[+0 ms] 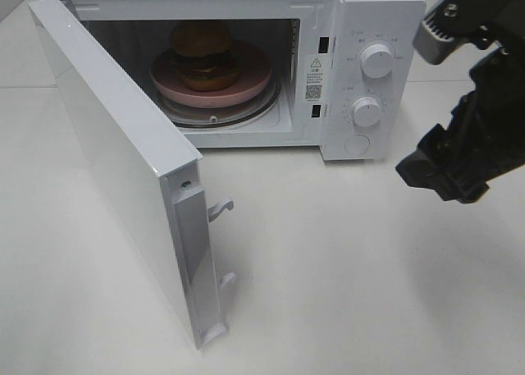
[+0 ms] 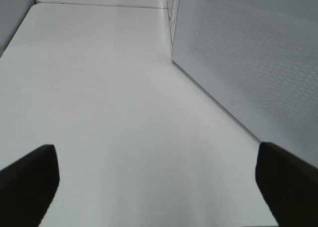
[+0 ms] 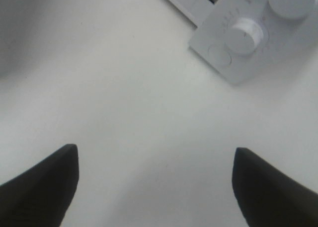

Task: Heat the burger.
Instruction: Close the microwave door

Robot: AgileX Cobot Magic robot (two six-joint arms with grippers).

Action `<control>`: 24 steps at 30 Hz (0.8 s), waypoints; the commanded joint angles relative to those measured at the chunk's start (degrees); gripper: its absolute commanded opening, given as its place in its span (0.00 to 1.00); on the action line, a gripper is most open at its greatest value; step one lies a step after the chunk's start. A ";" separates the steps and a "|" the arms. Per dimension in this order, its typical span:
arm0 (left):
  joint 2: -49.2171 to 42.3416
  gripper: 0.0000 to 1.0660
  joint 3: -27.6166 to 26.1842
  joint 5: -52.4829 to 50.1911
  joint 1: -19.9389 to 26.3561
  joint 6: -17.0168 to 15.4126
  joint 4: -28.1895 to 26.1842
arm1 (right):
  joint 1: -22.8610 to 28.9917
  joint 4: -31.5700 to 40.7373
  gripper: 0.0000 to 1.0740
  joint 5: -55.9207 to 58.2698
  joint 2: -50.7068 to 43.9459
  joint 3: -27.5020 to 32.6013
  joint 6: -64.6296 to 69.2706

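Observation:
The burger (image 1: 202, 57) sits on a pink plate (image 1: 256, 73) inside the open white microwave (image 1: 369, 14), on its glass turntable (image 1: 271, 104). The microwave door (image 1: 115, 162) stands swung wide toward the front left. My right gripper (image 1: 443, 174) hangs above the table to the right of the microwave's control panel, open and empty; its wrist view shows both dark fingers (image 3: 42, 182) wide apart over bare table, with the knobs (image 3: 244, 32) ahead. My left gripper (image 2: 154, 187) is open and empty over the table, beside the door's outer face (image 2: 248, 63). It is out of the exterior high view.
Two white knobs (image 1: 376, 60) and a round button (image 1: 358, 144) sit on the control panel. Door latch hooks (image 1: 220, 208) stick out from the door's edge. The white table (image 1: 353, 276) stretches in front of the microwave.

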 commanded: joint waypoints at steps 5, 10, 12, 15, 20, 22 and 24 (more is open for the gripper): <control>-0.69 0.96 0.17 -0.92 0.06 -0.23 -0.29 | -0.34 -4.58 0.76 15.47 -8.54 0.00 9.74; -0.69 0.96 0.17 -0.92 0.06 -0.23 -0.29 | -0.34 -5.21 0.75 21.20 -12.95 0.00 9.91; -0.69 0.96 0.17 -0.92 0.06 -0.23 -0.29 | -0.34 -5.33 0.74 23.38 -15.47 0.00 10.26; -0.69 0.96 0.17 -0.92 0.06 -0.23 -0.29 | -0.34 -5.33 0.74 26.53 -19.19 0.00 11.52; -0.69 0.96 0.17 -0.92 0.06 -0.23 -0.29 | -0.34 -5.21 0.72 32.14 -28.30 0.00 14.73; -0.69 0.96 0.17 -0.92 0.06 -0.23 -0.29 | -0.52 -5.44 0.72 32.77 -31.57 0.00 15.13; -0.69 0.96 0.17 -0.92 0.06 -0.23 -0.29 | -1.20 -5.39 0.72 32.77 -32.95 0.00 15.13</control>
